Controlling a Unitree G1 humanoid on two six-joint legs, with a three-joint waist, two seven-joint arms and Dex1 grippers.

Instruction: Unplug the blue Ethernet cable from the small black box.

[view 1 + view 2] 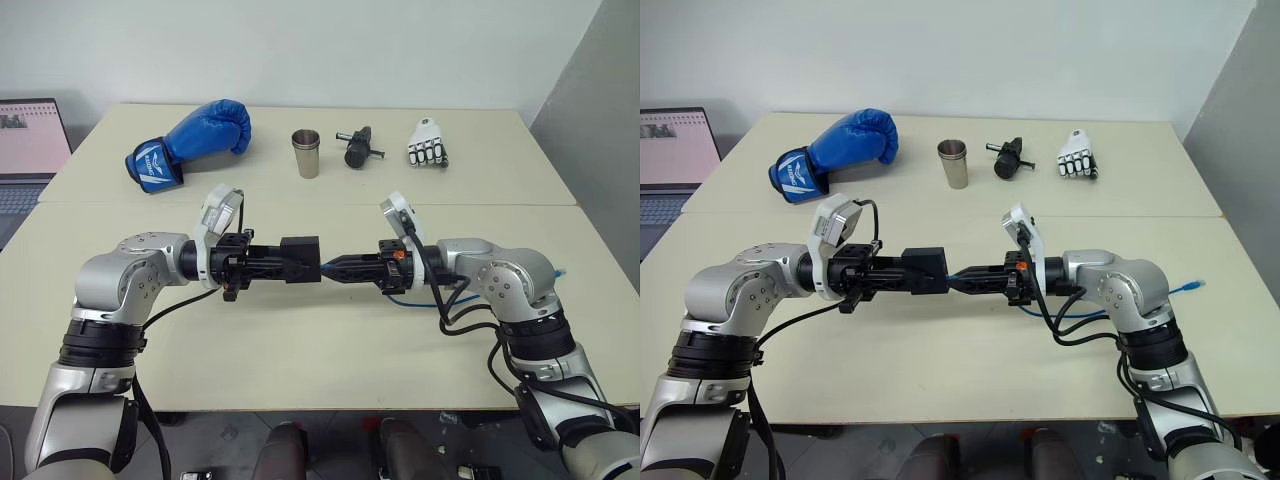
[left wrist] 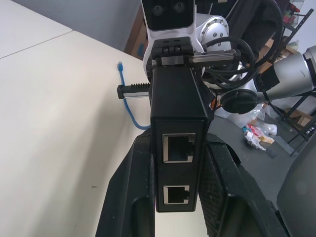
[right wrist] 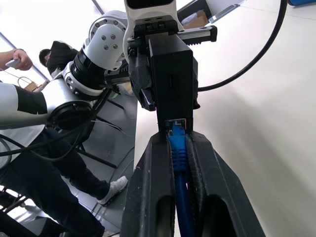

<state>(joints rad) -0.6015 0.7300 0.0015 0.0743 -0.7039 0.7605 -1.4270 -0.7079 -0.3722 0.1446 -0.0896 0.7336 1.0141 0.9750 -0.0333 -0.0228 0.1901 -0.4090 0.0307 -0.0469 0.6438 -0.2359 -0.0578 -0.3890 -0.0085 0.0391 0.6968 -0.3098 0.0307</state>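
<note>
Matte-black, the small black box [image 1: 300, 258] held above the table [image 1: 330, 350], clamped between the fingers of the left gripper [image 1: 288, 262], two ports on its free edge. Bright-blue Ethernet cable [image 3: 177, 153] still plugged into the opposite edge of the box, its plug pinched by the right gripper [image 1: 330, 268], closed tight just beside the box. Cable slack trailing away from the box under the right arm, its far plug lying on the table. Well beyond the box: blue boxing glove [image 1: 190, 143], metal cup [image 1: 306, 153].
</note>
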